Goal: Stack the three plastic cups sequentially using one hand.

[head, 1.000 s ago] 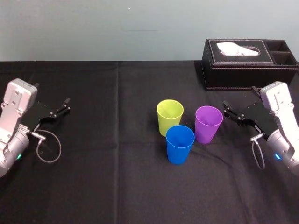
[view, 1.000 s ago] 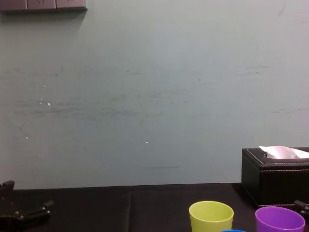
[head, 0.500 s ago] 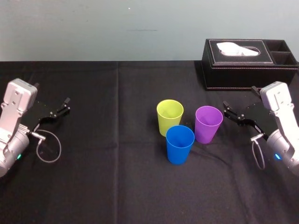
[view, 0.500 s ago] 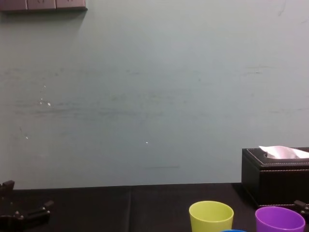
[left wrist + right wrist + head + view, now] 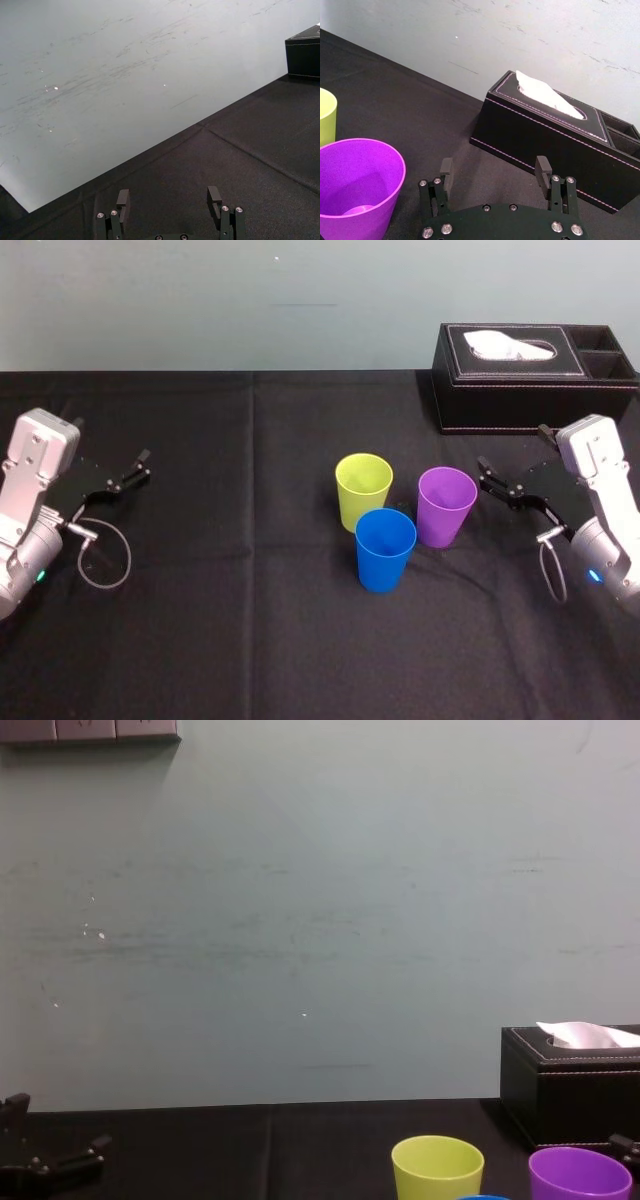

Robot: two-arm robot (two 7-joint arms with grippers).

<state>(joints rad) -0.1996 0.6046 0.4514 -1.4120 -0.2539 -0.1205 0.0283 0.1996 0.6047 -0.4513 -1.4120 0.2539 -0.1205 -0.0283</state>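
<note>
Three plastic cups stand upright and close together at the middle of the black table: a yellow-green cup (image 5: 363, 491) (image 5: 437, 1167) at the back, a purple cup (image 5: 445, 505) (image 5: 355, 187) (image 5: 579, 1175) to its right, and a blue cup (image 5: 385, 548) in front. My right gripper (image 5: 489, 478) (image 5: 493, 175) rests just right of the purple cup, open, nothing between its fingers. At the table's left side my left gripper (image 5: 135, 468) (image 5: 168, 196) sits parked, open and empty.
A black tissue box (image 5: 530, 375) (image 5: 555, 127) (image 5: 572, 1080) with a white tissue stands at the back right, behind the right gripper. A grey cable loop (image 5: 103, 555) lies by the left arm. The black tablecloth (image 5: 250, 620) runs to a pale wall behind.
</note>
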